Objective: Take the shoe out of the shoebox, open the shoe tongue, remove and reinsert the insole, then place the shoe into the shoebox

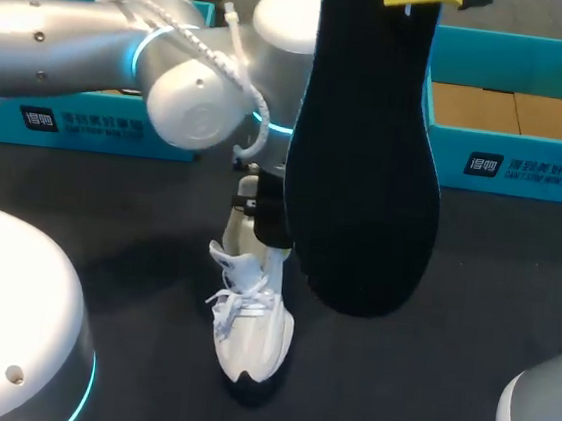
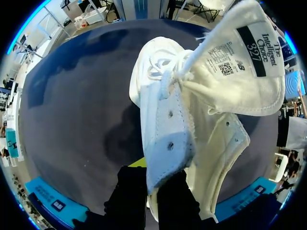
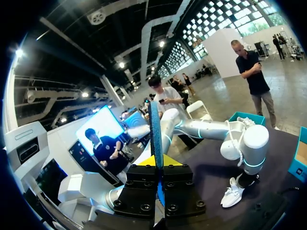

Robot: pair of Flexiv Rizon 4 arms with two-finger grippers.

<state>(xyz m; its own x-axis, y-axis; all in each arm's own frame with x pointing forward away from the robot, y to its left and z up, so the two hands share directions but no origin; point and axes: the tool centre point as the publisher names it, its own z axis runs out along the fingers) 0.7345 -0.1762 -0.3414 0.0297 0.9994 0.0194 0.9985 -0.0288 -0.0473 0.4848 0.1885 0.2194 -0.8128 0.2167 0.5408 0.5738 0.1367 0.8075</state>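
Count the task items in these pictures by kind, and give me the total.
white shoe: 1
black insole: 1
teal shoeboxes: 2
Total: 4

Left arm (image 1: 67,47) angled downward, left tool (image 2: 153,184) clamped on the shoe (image 2: 163,120) side, right tool (image 3: 157,167) held high, pinched on the insole (image 1: 365,179) edge-on.

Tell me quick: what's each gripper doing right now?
Left gripper: shut on the white shoe.
Right gripper: shut on the black insole.
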